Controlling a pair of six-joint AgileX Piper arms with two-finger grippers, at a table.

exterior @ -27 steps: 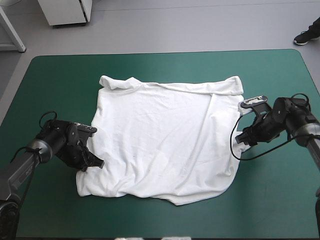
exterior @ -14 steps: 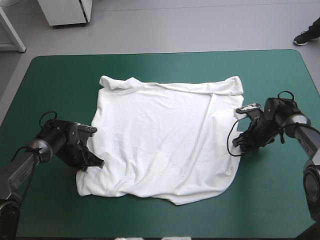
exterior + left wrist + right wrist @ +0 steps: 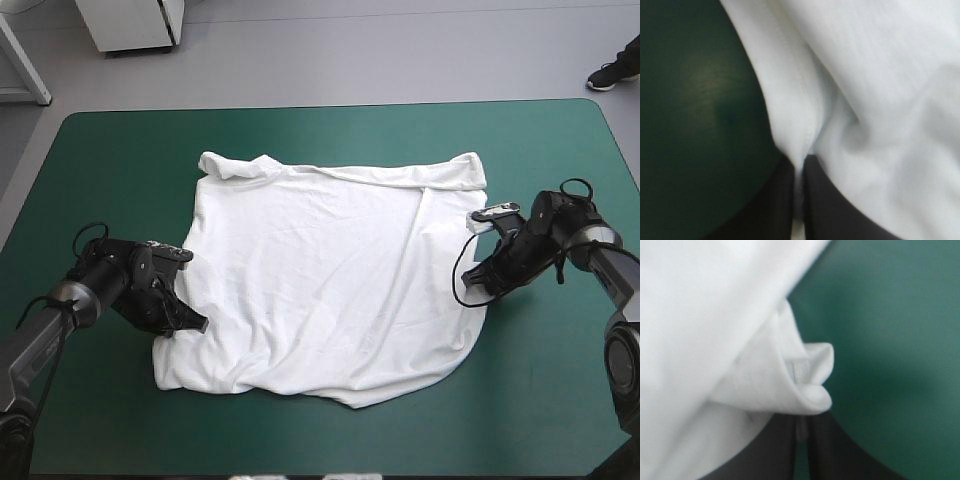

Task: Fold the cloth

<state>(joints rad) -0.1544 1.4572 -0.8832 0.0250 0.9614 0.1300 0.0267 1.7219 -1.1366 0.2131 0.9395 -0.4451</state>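
white t-shirt (image 3: 330,270) flat, mid-table

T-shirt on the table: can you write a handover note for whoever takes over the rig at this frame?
Left gripper: shut on the T-shirt, pinching its left edge near the near corner.
Right gripper: shut on the T-shirt's right edge, on a rolled bit of cloth.
T-shirt: spread mostly flat in the middle of the table, far edge rolled over.
Done: spread out, both sides gripped.
Left: no fold made yet; probably lift and fold next.
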